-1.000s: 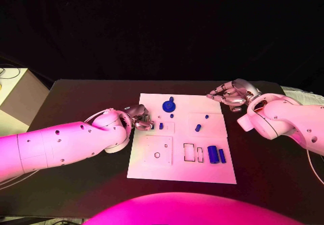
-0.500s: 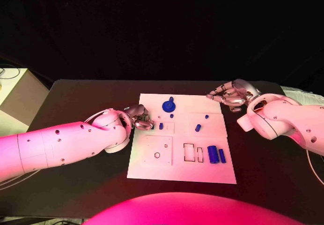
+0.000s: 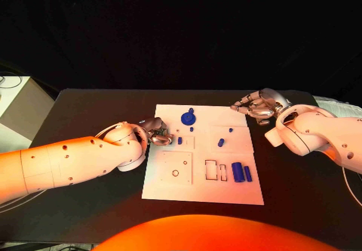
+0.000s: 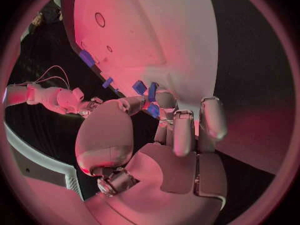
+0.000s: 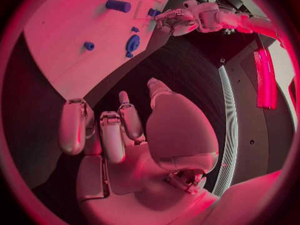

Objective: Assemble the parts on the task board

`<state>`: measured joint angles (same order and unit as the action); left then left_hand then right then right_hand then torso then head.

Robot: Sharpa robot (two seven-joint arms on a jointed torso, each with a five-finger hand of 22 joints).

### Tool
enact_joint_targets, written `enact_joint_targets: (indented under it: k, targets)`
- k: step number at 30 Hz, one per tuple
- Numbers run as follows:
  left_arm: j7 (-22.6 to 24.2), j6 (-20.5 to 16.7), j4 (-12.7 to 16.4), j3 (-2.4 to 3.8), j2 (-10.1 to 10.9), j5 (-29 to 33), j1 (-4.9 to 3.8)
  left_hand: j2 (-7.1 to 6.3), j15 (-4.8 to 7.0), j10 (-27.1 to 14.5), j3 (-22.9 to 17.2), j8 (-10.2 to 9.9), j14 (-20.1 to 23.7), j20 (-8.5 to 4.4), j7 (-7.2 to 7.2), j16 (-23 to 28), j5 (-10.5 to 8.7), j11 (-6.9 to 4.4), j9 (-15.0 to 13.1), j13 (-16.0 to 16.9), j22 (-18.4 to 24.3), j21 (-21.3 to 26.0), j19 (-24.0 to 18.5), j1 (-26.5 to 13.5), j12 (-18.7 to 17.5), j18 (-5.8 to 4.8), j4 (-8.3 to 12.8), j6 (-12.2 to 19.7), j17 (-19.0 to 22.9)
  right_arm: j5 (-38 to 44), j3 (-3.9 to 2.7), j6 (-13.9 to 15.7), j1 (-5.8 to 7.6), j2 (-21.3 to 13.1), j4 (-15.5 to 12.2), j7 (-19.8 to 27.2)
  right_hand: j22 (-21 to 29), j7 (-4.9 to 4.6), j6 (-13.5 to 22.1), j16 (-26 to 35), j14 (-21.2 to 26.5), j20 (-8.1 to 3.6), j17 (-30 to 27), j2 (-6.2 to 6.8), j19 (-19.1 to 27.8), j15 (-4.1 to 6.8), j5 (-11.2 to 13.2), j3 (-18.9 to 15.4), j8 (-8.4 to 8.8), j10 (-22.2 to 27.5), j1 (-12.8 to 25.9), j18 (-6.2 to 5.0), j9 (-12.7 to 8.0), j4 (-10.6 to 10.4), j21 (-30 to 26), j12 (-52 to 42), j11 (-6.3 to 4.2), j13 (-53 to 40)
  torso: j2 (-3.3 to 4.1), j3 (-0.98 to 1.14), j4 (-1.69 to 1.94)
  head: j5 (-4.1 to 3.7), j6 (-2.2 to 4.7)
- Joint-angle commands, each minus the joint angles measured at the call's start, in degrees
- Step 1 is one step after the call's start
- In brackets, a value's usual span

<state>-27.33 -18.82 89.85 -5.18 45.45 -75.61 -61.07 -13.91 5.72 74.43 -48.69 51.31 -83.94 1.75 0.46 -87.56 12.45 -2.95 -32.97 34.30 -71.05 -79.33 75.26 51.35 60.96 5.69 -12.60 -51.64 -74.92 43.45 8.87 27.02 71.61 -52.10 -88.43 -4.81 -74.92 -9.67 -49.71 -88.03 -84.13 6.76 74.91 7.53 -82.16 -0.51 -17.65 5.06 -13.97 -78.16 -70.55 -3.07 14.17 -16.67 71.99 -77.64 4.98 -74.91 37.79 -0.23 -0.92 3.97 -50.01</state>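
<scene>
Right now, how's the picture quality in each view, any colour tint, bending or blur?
Head view: orange light tints the arms and, unevenly, the task board, with its outlines crisp. Left wrist view: pink cast, the board's edge bends strongly, and the left hand up close looks soft. Right wrist view: red-pink cast, same fisheye curving.

Black table (image 3: 90,110), dark backdrop, pale cabinet (image 3: 19,110) beside it.

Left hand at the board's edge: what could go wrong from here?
1. The left hand works at the left edge of the white board, fingertips by a small blue piece. A sideways push could shift the board, which seems to lie loose on the table.
2. Two blue bars lie loose on the board; a jolt might roll them.
3. The right hand hovers past the far right corner, fingers curled, holding nothing.
</scene>
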Motion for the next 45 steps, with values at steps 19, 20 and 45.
enact_joint_targets:
  k: [19, 20, 45]
  targets:
    - [0.49, 0.06, -0.12, -0.06, -0.23, 0.88, 0.14, 0.17, 0.1, -0.51, 0.4, -0.33, -4.64, -0.24, 0.42, 0.12, 0.16, 0.01, 0.24, -0.05, 0.03, 0.31, 0.38, -1.27, -0.33, -0.98, -1.42, -0.15, -9.42, 0.05, 0.0, -0.07, -0.07, -0.12, -0.11, 0.56, -4.81, -0.14, 0.4, 0.31, -4.48, -0.05, 10.63, -0.33, 0.42, -0.3, -0.43, -0.35, -0.19, 0.28, 0.47, -0.94, -0.07, -0.04, -0.25, -0.07, 0.09, -2.57, 0.04, -0.01, -0.03, -0.05, 0.01]
    - [0.46, 0.12, -0.13, -0.05, -0.22, 0.87, 0.14, 0.26, 0.11, -0.51, 0.3, -0.32, -4.65, -0.25, 0.36, 0.11, 0.23, -0.03, 0.26, -0.03, 0.05, 0.33, 0.37, -1.1, -0.31, -0.97, -1.33, -0.12, -9.45, 0.05, 0.0, -0.08, -0.08, -0.13, -0.12, 0.55, -4.81, -0.14, 0.4, 0.31, -4.48, -0.05, 10.63, -0.33, 0.42, -0.3, -0.43, -0.35, -0.19, 0.28, 0.47, -0.94, -0.07, -0.04, -0.25, -0.07, 0.09, -2.57, 0.04, 0.0, -0.02, -0.06, 0.01]
    - [1.23, 3.03, 0.05, 0.2, 0.44, 7.77, 0.13, -1.36, 0.15, -0.69, 1.3, -0.2, -4.59, -0.33, 0.38, 0.21, 0.12, -0.02, 0.34, -0.11, 0.24, 0.48, 0.23, -0.6, -0.36, -0.93, -0.56, 0.1, -9.23, 0.05, 0.01, -0.13, -0.15, -0.15, -0.04, 0.47, -4.86, -0.15, 0.44, 0.29, -4.49, -0.04, 10.67, -0.47, 0.39, -0.3, -0.65, -0.5, -0.22, 0.23, 0.68, -0.93, -0.08, -0.04, -0.22, -0.13, 0.1, -2.62, 0.04, -0.04, 0.04, -0.43, 0.01]
